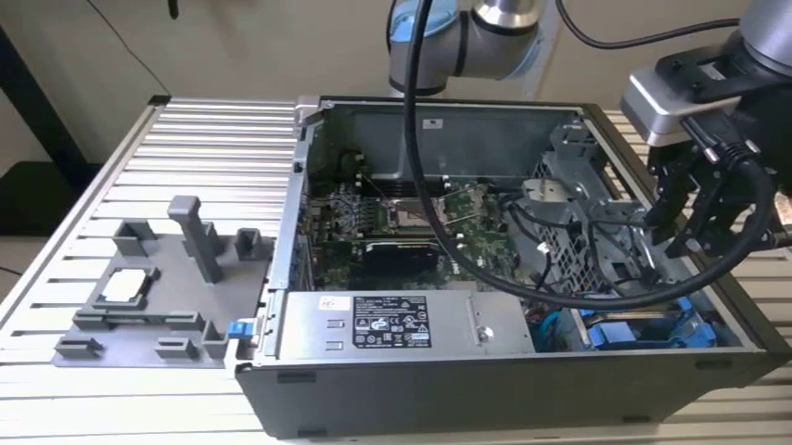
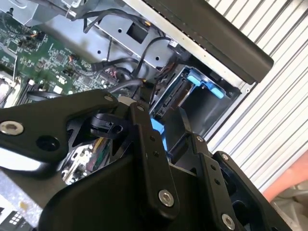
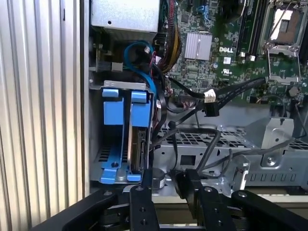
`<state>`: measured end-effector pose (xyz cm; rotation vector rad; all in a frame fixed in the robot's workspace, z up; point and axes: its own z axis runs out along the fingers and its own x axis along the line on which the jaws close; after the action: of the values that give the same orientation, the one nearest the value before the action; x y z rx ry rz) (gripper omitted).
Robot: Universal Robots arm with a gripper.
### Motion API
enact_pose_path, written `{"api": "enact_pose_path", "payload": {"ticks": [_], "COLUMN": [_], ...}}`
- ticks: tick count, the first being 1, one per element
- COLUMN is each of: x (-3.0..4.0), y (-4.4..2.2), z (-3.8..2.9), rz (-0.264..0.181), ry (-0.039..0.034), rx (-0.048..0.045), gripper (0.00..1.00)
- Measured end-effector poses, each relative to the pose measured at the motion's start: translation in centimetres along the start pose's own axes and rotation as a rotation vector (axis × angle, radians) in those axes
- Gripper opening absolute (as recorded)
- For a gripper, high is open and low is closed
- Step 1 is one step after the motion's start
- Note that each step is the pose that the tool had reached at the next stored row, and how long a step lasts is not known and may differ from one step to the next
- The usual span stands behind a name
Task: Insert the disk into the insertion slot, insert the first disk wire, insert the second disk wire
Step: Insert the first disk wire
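Observation:
The disk (image 3: pixel 140 144) stands edge-on in its blue carrier, seated in the insertion slot (image 3: pixel 95 144), a grey metal bay in the corner of the open computer case. In the exterior view, the blue carrier (image 1: pixel 637 332) shows at the case's front right corner. My gripper (image 1: pixel 696 236) hangs above that corner, over the case's right wall. In both wrist views its black fingers (image 3: pixel 144 197) stand apart, and I see nothing held between them. A loose black wire with a labelled connector (image 3: pixel 210 103) lies over the metal cage beside the slot. A blue cable (image 3: pixel 144 62) loops above the disk.
The grey power-supply box (image 1: pixel 389 320) lies along the case front, with the motherboard (image 1: pixel 421 218) behind it. A perforated metal cage (image 1: pixel 581 222) and tangled black cables sit beside the slot. A grey fixture plate (image 1: pixel 148 297) rests on the slatted table (image 1: pixel 185 148) to the exterior view's left.

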<state>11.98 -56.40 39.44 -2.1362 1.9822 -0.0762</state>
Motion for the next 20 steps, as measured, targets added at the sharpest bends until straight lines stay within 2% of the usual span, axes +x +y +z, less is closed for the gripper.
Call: {"api": "enact_pose_path", "payload": {"ticks": [2,5,6,8,9,13,18,20], "x": [-0.16,-0.38,-0.43,-0.51,-0.53,-0.67,-1.00,-1.03], "y": [0.16,0.56,0.62,0.76,0.97,1.68,1.97,1.98], "z": [0.12,0.09,0.10,0.12,0.09,0.00,0.32,0.48], "rz": [-0.004,-0.007,-0.010,-0.015,-0.017,-0.018,-0.023,-0.025], "ry": [-0.0005,0.0000,0.0007,0.0024,0.0031,0.0036,0.0047,0.0085], "rx": [0.0135,0.0258,0.0387,0.0716,0.0823,0.0885,0.1081,0.1107], "gripper": [0.41,0.41,0.41,0.41,0.41,0.41,0.41,0.41]}}
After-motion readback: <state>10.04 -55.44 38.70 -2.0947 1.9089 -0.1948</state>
